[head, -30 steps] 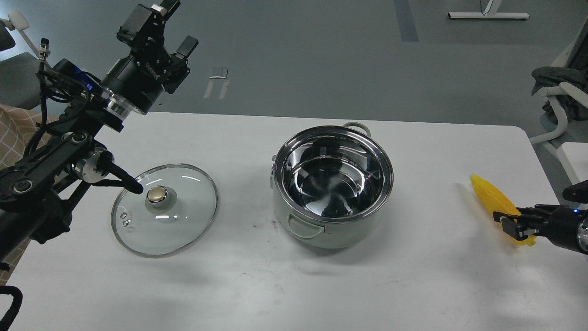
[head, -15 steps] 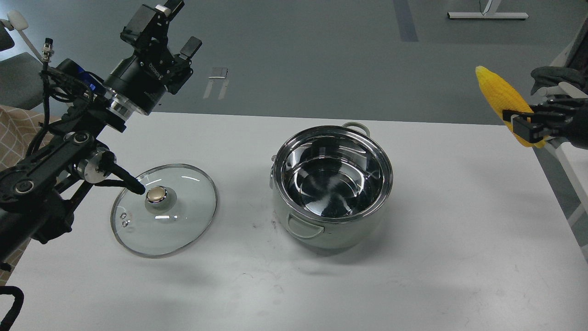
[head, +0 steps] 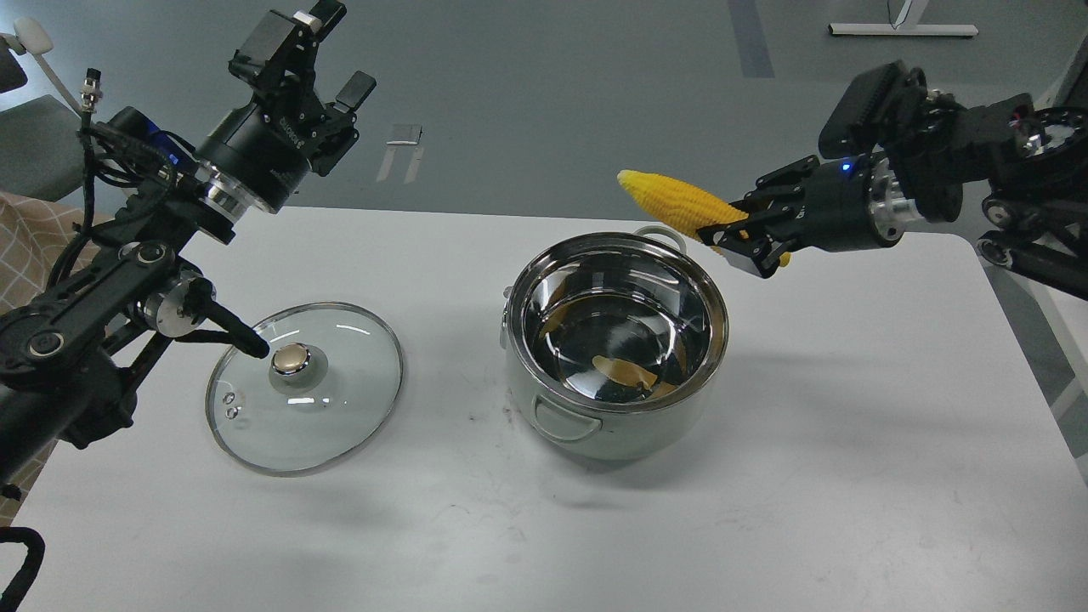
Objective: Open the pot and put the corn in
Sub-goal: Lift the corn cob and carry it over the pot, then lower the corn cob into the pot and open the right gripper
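Corn (head: 676, 204) is hanging over the open pot's (head: 615, 340) far rim, right pincer (head: 741, 238) clamping its thick end; left pincer (head: 327, 51) is idling agape and empty; next, centring and releasing.

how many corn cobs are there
1. The corn is held in the right gripper above the far rim of the pot; the yellow inside is only its reflection.

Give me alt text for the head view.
The right gripper holds the corn in the air by the far rim of the open pot. The glass lid lies left of it; the left gripper is raised, open.
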{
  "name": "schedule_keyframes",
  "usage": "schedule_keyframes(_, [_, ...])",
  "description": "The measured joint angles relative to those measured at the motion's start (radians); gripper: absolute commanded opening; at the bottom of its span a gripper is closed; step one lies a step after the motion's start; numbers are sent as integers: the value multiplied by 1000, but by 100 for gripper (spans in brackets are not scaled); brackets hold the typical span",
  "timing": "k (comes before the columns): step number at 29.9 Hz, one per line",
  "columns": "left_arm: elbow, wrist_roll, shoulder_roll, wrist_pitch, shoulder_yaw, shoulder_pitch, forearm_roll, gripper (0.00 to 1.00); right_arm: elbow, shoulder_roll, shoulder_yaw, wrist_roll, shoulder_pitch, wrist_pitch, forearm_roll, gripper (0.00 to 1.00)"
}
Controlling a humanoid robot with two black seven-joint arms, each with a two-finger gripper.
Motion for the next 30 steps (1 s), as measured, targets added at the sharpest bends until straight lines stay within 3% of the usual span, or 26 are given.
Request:
schedule_keyframes(12, [0, 11, -10, 2, -4, 1, 1, 97, -47, 178, -40, 0, -47, -6, 10, 0])
schedule_keyframes(30, [0, 16, -37, 2, -16, 2, 2, 97, -105, 214, -57, 0, -98, -15, 8, 13])
